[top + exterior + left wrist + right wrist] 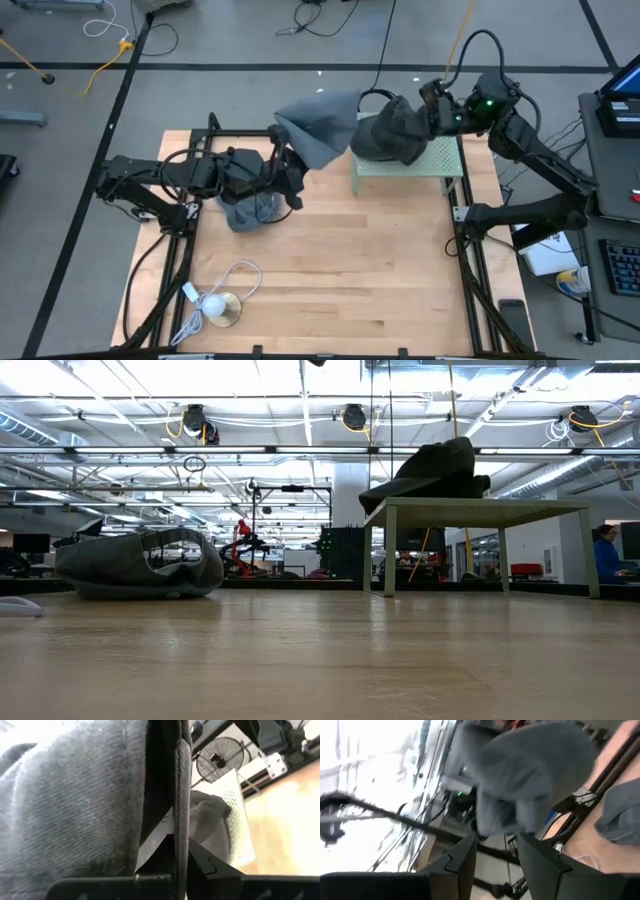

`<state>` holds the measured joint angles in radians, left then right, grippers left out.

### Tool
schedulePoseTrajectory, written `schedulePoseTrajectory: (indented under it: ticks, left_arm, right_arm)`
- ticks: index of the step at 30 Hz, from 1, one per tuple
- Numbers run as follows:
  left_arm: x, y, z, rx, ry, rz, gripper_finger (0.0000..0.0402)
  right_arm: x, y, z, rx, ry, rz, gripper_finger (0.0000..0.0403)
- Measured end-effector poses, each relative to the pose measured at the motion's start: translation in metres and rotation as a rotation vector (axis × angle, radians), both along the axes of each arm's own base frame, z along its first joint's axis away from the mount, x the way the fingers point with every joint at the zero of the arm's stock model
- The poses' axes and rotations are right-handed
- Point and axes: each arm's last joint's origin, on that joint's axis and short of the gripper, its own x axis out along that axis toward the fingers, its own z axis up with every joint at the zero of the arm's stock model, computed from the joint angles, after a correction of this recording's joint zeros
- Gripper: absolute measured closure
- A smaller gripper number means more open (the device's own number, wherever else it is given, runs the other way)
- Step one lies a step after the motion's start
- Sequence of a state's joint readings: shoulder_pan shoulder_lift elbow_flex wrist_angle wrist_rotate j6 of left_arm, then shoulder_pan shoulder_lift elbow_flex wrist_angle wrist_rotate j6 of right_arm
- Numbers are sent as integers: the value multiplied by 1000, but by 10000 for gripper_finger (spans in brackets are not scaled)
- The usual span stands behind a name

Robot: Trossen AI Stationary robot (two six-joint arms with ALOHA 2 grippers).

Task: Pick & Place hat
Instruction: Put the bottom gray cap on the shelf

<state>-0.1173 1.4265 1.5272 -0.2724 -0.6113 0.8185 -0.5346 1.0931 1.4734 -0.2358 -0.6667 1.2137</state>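
My left gripper (289,162) is shut on a light grey hat (318,128), held up in the air between the table's middle and the green stand (440,160). A second grey hat (250,210) lies crumpled on the table below the left arm and also shows in the low view (140,565). A dark hat (392,132) rests on the stand's top (480,510). My right gripper (432,104) is open at the dark hat's far right side, its fingers (465,857) spread with nothing between them. My left gripper pinches the light grey hat's stitched edge (183,815) between its two fingers (200,862). The fingers come from the table's left. The hat is lifted clear of the table, and its crown (325,115) spreads out beyond the fingertips toward the stand.
A small round lamp-like object with a white cord (222,308) lies near the table's near left corner. Black frame rails (465,250) run along the table's left and right sides. The bare wood (360,260) in the middle and near part is free.
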Motion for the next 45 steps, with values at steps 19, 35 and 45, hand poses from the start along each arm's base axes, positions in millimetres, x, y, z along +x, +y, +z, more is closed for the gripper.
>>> schedulePoseTrajectory:
  ticks: [19, 35, 45]
  left_arm:
    - [-3, 29, -6, 153, 154, 166, 394]
    - [-3, 25, -18, 193, 286, 197, 394]
    - [-3, 25, -17, 190, 286, 178, 394]
  right_arm:
    - [90, 29, -4, 71, -247, -99, 183]
    - [136, 27, -19, 134, -451, -422, 190]
    - [95, 43, 18, -96, -668, -477, 192]
